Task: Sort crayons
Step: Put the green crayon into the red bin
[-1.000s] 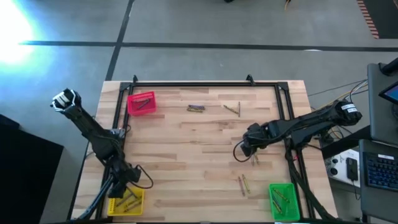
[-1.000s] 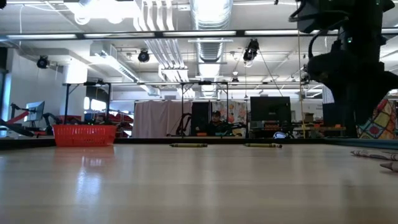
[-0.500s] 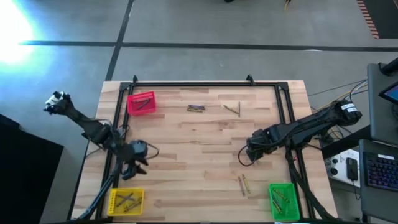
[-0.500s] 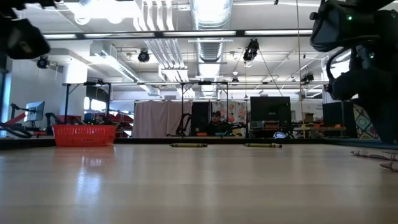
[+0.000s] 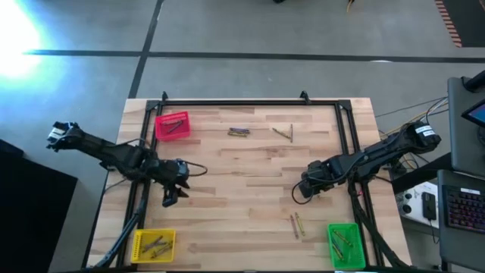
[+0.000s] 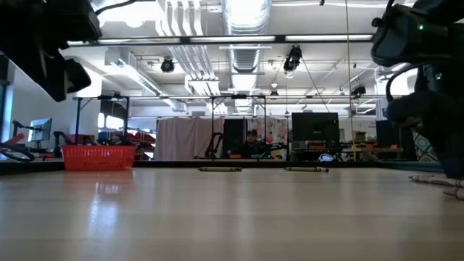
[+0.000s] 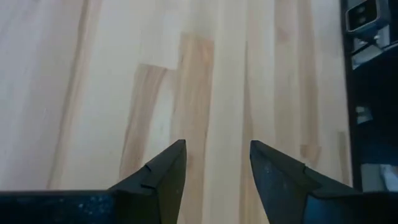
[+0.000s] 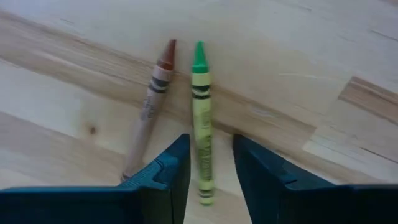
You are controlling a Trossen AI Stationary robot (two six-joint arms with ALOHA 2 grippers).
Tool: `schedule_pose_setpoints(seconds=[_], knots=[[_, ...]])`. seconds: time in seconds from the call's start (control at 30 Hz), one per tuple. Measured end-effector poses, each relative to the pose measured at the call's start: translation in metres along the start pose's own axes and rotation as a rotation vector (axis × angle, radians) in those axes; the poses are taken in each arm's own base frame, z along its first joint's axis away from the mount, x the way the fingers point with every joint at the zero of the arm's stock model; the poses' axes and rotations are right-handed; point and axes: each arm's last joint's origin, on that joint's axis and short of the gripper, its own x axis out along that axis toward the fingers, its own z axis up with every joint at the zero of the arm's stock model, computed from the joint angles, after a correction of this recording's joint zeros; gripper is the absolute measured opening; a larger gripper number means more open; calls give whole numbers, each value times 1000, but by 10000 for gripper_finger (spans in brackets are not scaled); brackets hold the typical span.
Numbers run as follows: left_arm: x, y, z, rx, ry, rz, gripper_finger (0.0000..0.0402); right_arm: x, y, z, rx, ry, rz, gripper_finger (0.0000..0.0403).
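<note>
**Right gripper straddles a green crayon**

The right gripper (image 8: pixel 210 171) has its fingers apart on either side of the green crayon (image 8: pixel 201 118), brown crayon (image 8: pixel 150 106) just beside. The left gripper (image 7: pixel 216 171) hangs spread and empty above bare table (image 7: pixel 93 74).

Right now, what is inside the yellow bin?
A few crayons lie loose in the yellow bin at the table's near left corner, some yellowish, some darker. How many, and whether any hide beneath others, cannot be told from above.
</note>
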Motion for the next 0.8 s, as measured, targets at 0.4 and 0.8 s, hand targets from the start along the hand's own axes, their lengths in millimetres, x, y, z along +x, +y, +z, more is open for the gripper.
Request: schedule_pose_setpoints(seconds=[0.4, 0.8], knots=[[-17, 34, 35, -21, -316, 76, 130, 9, -4, 2, 15, -6, -43, 36], [-32, 78, 57, -19, -467, 99, 94, -53, 29, -4, 13, -63, -30, 9]])
